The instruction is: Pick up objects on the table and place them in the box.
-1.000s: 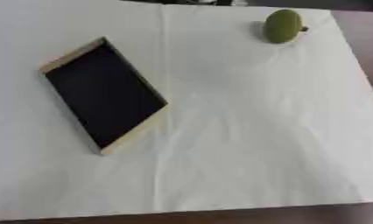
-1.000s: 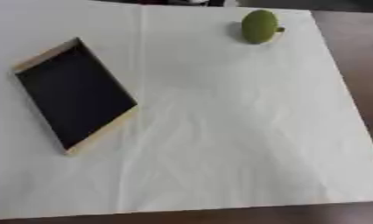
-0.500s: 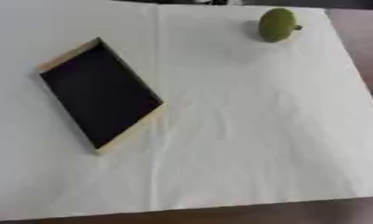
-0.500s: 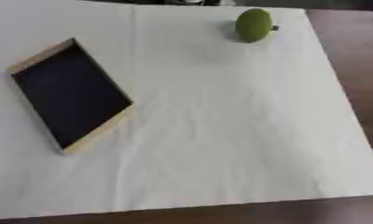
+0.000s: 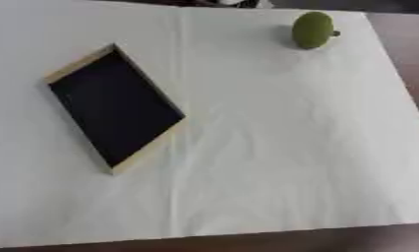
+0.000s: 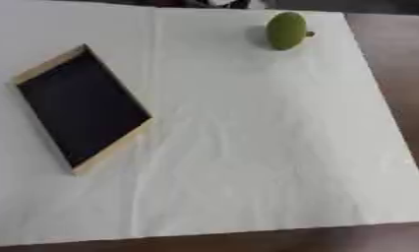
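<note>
Far back on the white cloth (image 5: pixel 273 147) sat a green fruit (image 5: pixel 313 30), well apart from the wooden box (image 5: pixel 115 109) on the left, and no robot hand showed.

Far edge of desk (image 5: pixel 402 59) cut by frame top; pale blurred shape (image 5: pixel 243 3) there, unidentifiable. Left side of white cloth (image 6: pixel 247 147) cropped.

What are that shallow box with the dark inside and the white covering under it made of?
The shallow rectangular box looks like pale wood or bamboo: its rim is tan and matt. Its black inside looks flat and dull, perhaps a lining or paint; I cannot tell which. The white table covering looks like thin cloth or paper, since it shows soft creases.
</note>
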Controlling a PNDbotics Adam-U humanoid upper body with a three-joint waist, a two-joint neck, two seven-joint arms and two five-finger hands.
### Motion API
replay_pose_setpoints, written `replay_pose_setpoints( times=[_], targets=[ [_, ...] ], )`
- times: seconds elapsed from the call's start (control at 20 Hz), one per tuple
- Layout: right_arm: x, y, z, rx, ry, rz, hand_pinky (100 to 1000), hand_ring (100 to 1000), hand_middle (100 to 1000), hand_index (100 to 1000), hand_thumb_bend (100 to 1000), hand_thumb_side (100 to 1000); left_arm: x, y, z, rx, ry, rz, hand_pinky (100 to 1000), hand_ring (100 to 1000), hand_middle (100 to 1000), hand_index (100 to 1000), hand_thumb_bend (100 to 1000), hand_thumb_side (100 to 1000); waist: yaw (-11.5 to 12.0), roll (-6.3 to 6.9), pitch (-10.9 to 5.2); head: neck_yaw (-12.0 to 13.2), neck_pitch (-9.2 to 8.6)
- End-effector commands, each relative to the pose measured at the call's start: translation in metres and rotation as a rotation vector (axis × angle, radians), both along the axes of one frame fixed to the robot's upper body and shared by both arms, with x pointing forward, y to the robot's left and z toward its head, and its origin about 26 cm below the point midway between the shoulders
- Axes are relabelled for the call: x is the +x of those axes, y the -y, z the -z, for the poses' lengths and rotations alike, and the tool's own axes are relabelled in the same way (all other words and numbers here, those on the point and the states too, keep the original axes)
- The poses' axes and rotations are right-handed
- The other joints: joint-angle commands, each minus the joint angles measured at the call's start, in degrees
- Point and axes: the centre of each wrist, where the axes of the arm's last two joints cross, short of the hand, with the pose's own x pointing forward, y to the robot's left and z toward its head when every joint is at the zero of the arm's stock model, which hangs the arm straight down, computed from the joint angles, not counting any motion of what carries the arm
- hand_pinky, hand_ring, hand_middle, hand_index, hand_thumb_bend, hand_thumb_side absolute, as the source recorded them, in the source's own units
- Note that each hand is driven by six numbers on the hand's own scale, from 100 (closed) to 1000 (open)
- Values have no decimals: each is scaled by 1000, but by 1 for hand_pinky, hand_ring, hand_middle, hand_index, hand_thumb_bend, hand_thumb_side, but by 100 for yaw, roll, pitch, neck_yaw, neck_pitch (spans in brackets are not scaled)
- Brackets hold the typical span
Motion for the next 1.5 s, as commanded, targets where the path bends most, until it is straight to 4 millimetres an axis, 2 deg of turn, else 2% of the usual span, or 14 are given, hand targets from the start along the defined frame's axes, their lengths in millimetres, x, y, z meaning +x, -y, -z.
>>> replay_pose_setpoints(
  times=[0.05,0.25,0.55,0.7,0.8,1.1,1.15,1.35,1.5],
  targets=[
    [8,3,-7,-9,-15,37,860,807,722,805,100,752,-4,-2,-10,36,20,0,702,691,720,778,100,603,9,5,-148,8,-73],
    [25,-4,2,-62,-85,42,863,823,745,815,100,789,-4,-2,-10,36,17,2,702,690,721,778,100,602,44,1,-152,7,-96],
    [35,-17,13,-236,-229,-26,878,872,788,851,100,802,-4,-2,-11,41,20,-5,702,690,721,778,100,599,80,-1,-150,3,-105],
    [35,-21,15,-353,-318,-65,888,895,807,870,100,666,-3,-2,-12,45,20,-12,702,690,720,778,100,599,94,1,-147,1,-86],
    [33,-22,15,-400,-359,-90,890,901,811,874,100,641,-3,-2,-12,44,22,-13,702,690,720,778,100,599,99,3,-146,-3,-79],
    [30,-22,12,-427,-393,-113,890,901,811,874,100,641,-3,-2,-12,43,23,-13,702,690,720,778,100,599,101,5,-144,-4,-74],
    [30,-22,15,-447,-408,-113,899,929,810,880,182,365,-3,-2,-13,45,26,-12,703,690,721,778,100,599,107,-8,-112,-18,-74],
    [26,-23,42,-623,-542,-122,904,934,818,885,256,282,-3,-2,-13,46,25,-7,703,689,721,778,100,599,137,-8,-98,-69,-43],
    [25,-24,54,-728,-625,-144,905,936,825,884,302,270,-3,-2,-13,45,24,-5,703,689,721,778,100,599,134,-1,-107,-67,-32]
  ],
)
